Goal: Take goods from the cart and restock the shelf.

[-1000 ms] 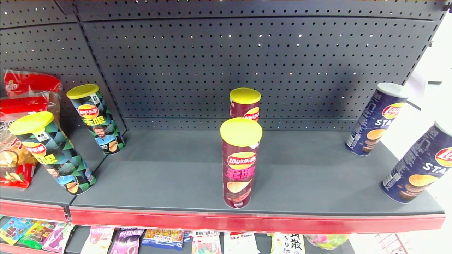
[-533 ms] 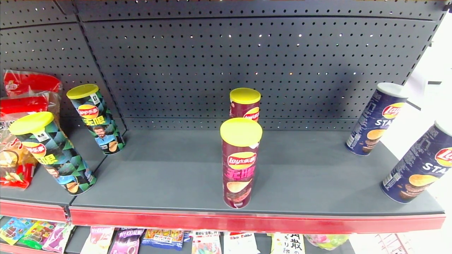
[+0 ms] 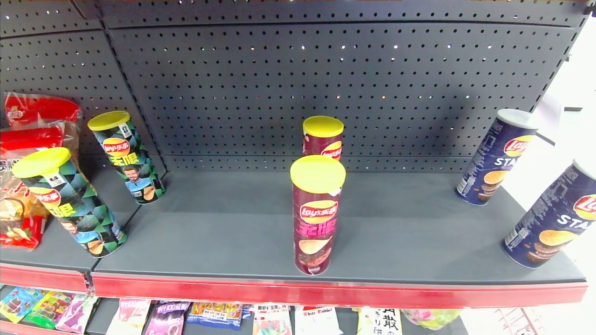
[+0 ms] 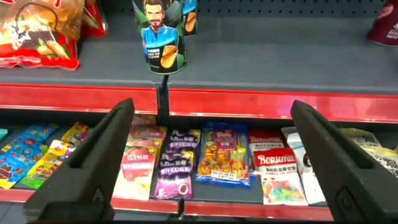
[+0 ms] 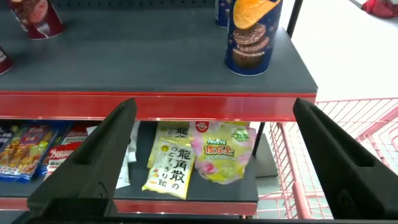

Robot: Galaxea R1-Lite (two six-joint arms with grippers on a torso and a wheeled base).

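On the grey shelf (image 3: 233, 232) stand chip cans: two maroon ones with yellow lids (image 3: 316, 214) (image 3: 322, 136) in the middle, two green-patterned ones (image 3: 67, 202) (image 3: 126, 157) at the left, two dark blue ones (image 3: 496, 157) (image 3: 551, 221) at the right. My left gripper (image 4: 211, 165) is open and empty, held low in front of the shelf's red edge (image 4: 249, 102) below a green can (image 4: 160, 37). My right gripper (image 5: 211, 162) is also open and empty, below a blue can (image 5: 250, 34).
Snack bags (image 3: 25, 153) lie at the shelf's far left. The lower shelf holds candy and snack packets (image 4: 217, 155) (image 5: 177, 158). A red wire cart (image 5: 336, 162) stands to the right of the shelving. A perforated back panel (image 3: 298, 88) closes the shelf behind.
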